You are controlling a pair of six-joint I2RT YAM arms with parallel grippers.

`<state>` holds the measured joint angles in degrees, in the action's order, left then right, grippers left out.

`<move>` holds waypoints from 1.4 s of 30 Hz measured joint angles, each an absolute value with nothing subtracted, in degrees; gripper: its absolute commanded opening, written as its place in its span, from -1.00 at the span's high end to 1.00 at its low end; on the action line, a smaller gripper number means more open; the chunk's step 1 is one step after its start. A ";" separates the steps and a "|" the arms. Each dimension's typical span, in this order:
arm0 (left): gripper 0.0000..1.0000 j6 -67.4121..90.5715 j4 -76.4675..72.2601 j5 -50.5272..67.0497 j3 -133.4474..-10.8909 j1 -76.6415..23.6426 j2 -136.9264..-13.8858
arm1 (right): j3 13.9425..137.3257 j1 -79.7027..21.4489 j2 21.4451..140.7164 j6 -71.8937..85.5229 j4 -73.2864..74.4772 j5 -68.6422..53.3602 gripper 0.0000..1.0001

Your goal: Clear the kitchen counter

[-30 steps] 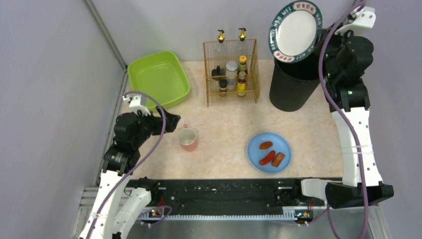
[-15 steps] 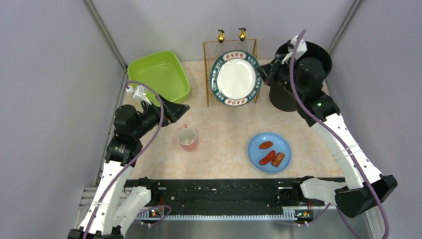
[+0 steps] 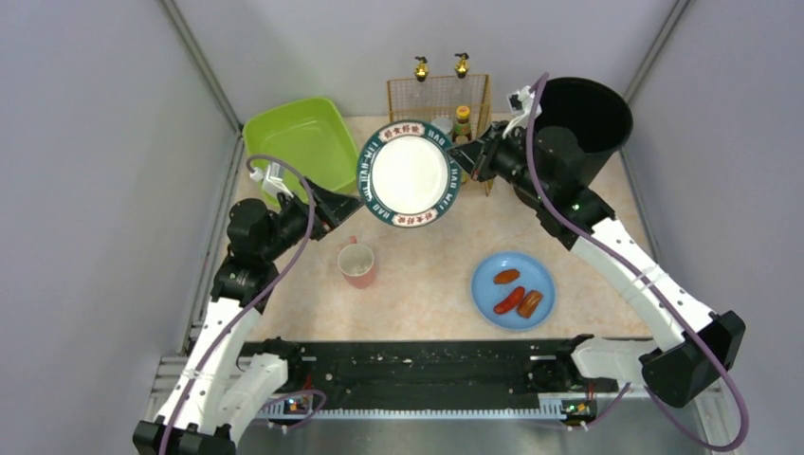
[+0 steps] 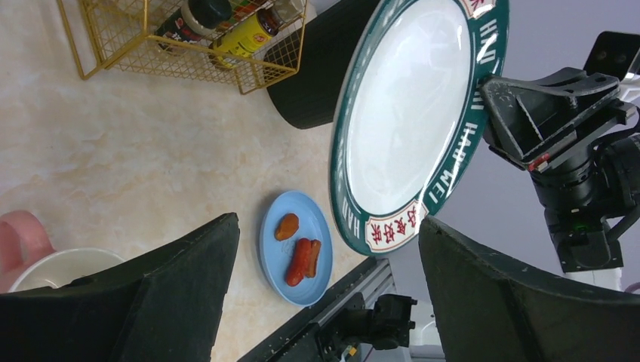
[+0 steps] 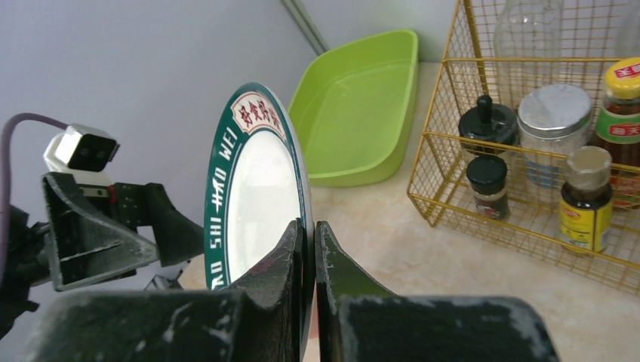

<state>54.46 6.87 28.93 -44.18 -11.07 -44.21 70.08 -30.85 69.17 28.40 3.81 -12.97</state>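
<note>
Kitchen counter [image 3: 427, 256], "HAO WEI" plate [image 3: 410, 172]

Left arm [image 3: 223, 327] and right arm [image 3: 630, 275]: white links, black joints, purple cables [image 3: 526, 142] looping alongside. Black wedge fingers [image 4: 173, 294] fill the wrist view's lower corners.

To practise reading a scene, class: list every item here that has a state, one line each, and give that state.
White plate, held tilted in the air by the right gripper.
Right gripper, shut on the white plate's rim.
Left gripper, open, gripping nothing.
Cup, upright on the counter.
Blue plate, flat, three sausages on it.
Green tub, empty.
Bin, upright, lidless.
Rack, upright, holding bottles.
</note>
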 measured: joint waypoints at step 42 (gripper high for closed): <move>1.00 55.29 3.46 29.43 -43.24 -6.24 -51.44 | 68.88 -33.76 81.58 33.56 -4.93 -17.04 -0.08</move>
<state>55.29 3.46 29.43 -43.24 -6.24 -51.44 68.88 -33.76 81.58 33.56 -4.93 -17.04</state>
